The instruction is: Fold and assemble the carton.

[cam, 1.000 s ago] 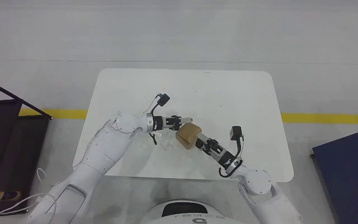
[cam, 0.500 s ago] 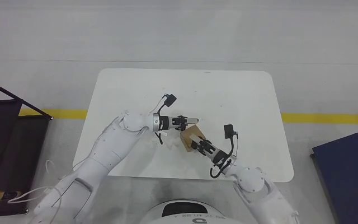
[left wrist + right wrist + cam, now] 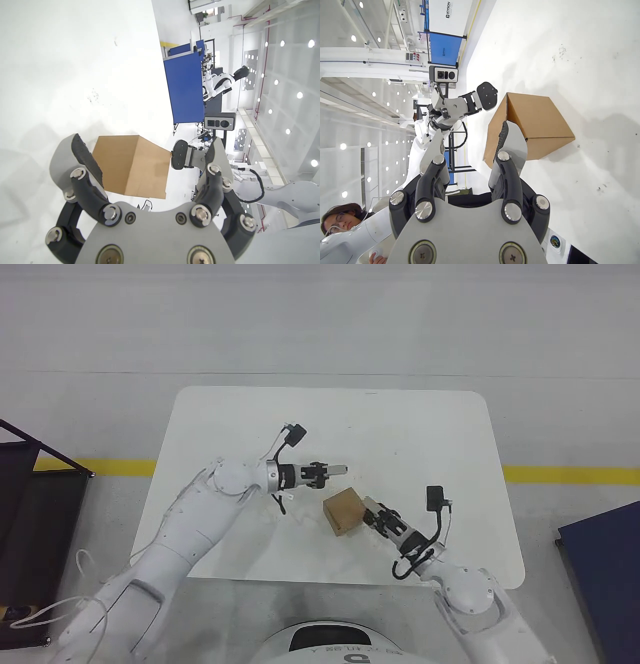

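Note:
The brown carton stands on the white table as a folded box, near the front middle. My left gripper hangs open just beyond the carton's far side, apart from it. In the left wrist view the carton lies past the open fingers. My right gripper is open at the carton's right side, very close to it; I cannot tell if it touches. In the right wrist view one finger pad overlaps the carton, and the left gripper hovers behind it.
The table's front edge runs close behind the right arm. A dark frame stands on the floor to the left and a blue panel to the right. The table's back half is bare.
The right gripper has drawn back to the right, off the carton it was pressed against. The left gripper has shifted slightly away from the carton. The carton now rests flat on the table.

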